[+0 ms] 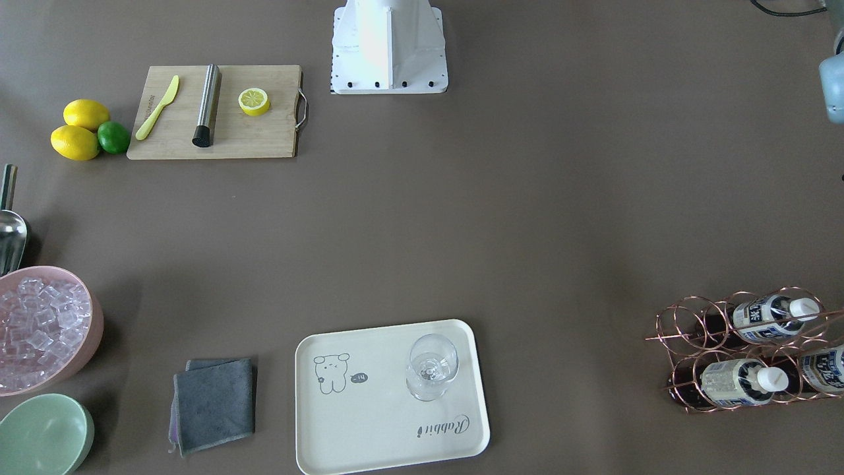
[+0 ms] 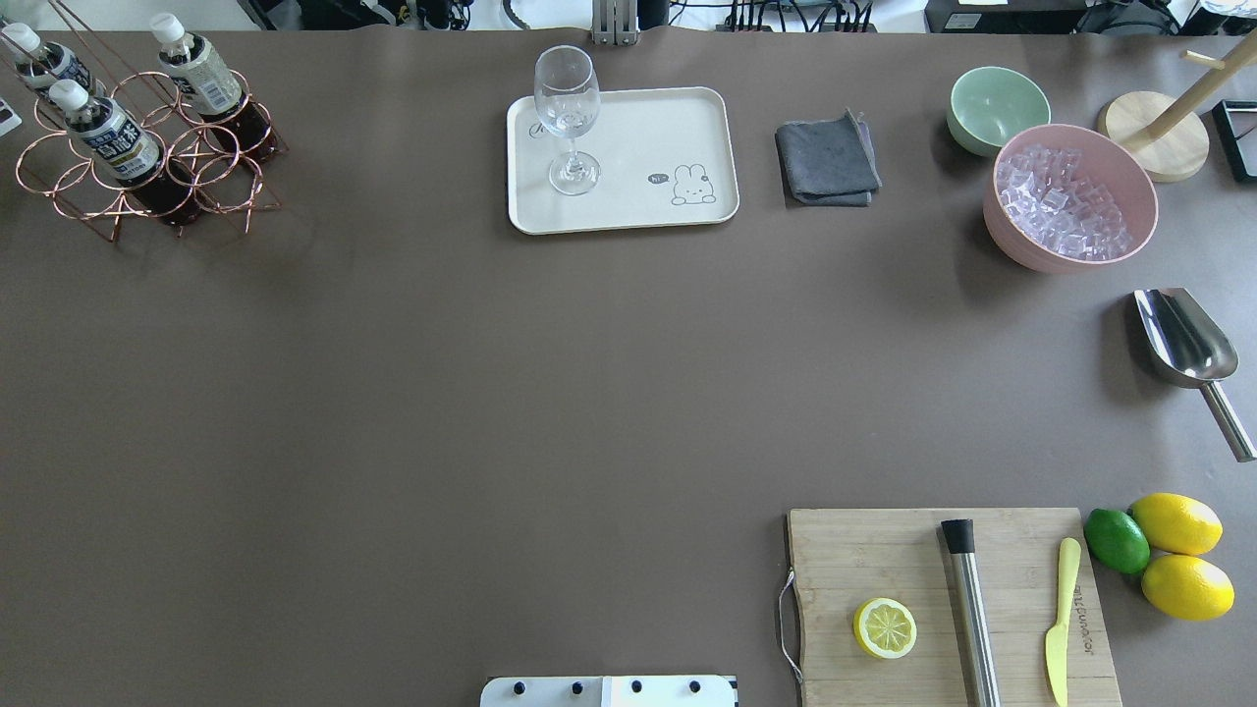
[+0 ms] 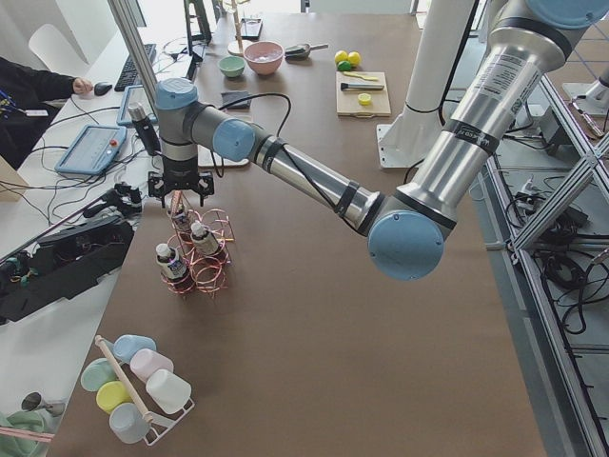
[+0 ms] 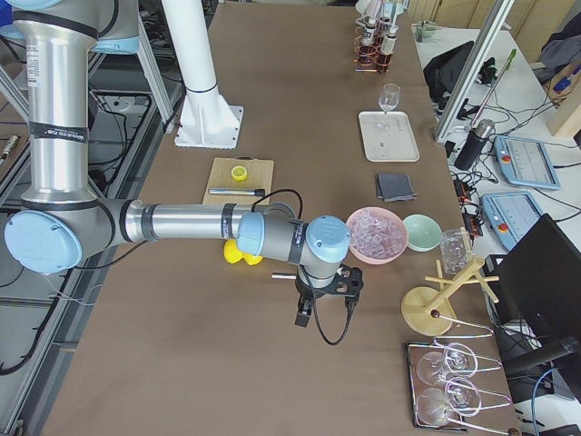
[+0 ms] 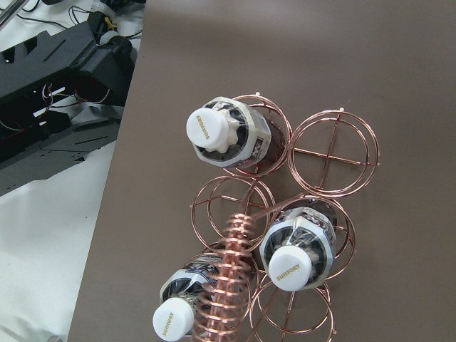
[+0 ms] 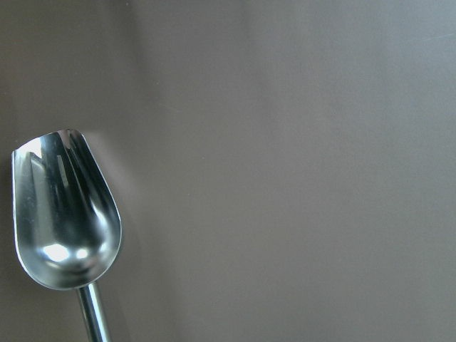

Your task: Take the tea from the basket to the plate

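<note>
Copper basket (image 5: 335, 152), three teas (image 5: 221, 132) — left jaws apparently above, spread wide — right jaws' too.

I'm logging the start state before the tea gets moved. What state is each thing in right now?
tea bottles: three, capped, upright in the basket
basket: three cells filled, three empty
plate: holds only the glass
glass: upright, empty
pink bowl: full of ice
green bowl: empty
scoop: empty, lying flat
left hand: over the basket; open
</note>
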